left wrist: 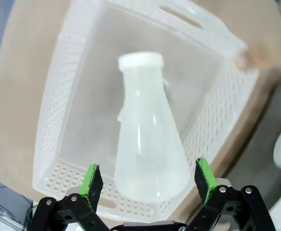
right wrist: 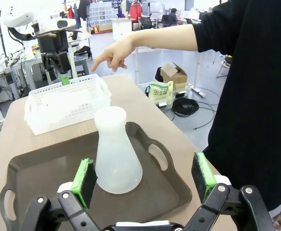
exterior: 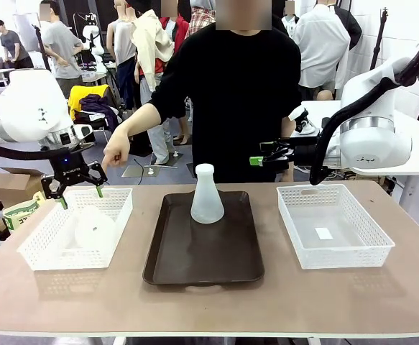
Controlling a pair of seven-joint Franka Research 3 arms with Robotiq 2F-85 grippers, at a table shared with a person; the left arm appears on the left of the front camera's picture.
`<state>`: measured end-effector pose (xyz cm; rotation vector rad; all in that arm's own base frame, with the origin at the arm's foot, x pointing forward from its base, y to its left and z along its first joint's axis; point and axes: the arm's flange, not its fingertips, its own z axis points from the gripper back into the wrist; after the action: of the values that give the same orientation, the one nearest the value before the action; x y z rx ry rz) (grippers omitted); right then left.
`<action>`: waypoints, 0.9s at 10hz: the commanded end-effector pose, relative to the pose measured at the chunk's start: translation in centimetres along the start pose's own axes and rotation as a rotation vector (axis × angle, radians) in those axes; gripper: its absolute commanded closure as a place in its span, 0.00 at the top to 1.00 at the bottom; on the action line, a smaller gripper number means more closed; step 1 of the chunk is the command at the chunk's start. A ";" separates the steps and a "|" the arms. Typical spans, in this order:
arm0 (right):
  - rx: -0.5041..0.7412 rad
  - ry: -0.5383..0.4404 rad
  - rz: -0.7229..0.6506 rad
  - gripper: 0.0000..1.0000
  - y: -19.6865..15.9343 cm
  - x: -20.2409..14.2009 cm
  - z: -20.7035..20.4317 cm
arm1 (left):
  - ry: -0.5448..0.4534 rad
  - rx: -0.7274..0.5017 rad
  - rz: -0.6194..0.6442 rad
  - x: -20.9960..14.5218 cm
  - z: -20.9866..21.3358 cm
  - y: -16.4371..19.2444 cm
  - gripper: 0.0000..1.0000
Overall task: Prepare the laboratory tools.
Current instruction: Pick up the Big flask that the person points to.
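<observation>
– At the table's left end, what does the front camera give you?

– A white lattice basket with one flask on its side, round base toward us. The left gripper hangs over the basket's 12 o'clock rim, jaws wide apart and holding nothing. A person's hand points down at the basket's 1 o'clock corner.

– And the left wrist camera?

– It looks straight down. The flask lies along the basket floor, neck toward 12 o'clock of the picture. The gripper has a green pad at either side of the wide base and touches neither. There is bare floor only beside the flask and beyond its neck.

– The middle?

– A dark tray carries the second flask upright at its 12 o'clock end. The tray floor toward 6 o'clock is bare. From the right wrist that flask stands between the spread pads but farther off, with the tray's handle hole at its 3 o'clock.

– The right side?

– The right gripper is held high beyond the table's far edge, pointing toward 9 o'clock, jaws apart with nothing in them. The right basket sits at the tray's 3 o'clock, clear of it. A broad strip of tabletop runs free along the near edge.
</observation>
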<state>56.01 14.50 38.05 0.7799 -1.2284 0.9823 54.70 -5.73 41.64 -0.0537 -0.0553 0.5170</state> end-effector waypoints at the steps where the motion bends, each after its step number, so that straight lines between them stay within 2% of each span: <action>1: 0.002 0.008 -0.008 1.00 0.0 0.0 0.0 | -0.078 0.069 0.102 0.5 -0.9 -0.9 1.00; 2: 0.002 0.008 -0.008 1.00 0.0 0.0 0.0 | -0.085 0.052 0.107 0.8 -1.5 -0.8 1.00; 3: 0.002 0.008 -0.008 1.00 0.0 0.0 0.0 | -0.034 0.021 0.057 0.5 -0.5 -0.1 1.00; 4: 0.002 0.008 -0.008 1.00 0.0 0.0 0.0 | -0.034 0.021 0.057 0.5 -0.5 -0.1 1.00; 7: 0.002 0.008 -0.008 1.00 0.0 0.0 0.0 | -0.051 0.065 0.121 1.9 -2.5 -0.5 1.00; 9: 0.002 0.008 -0.008 1.00 0.0 0.0 0.0 | -0.018 0.076 0.119 2.4 -4.2 -1.3 1.00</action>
<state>56.01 14.49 38.06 0.7797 -1.2286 0.9823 56.43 -5.19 37.83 0.0078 -0.0509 0.6179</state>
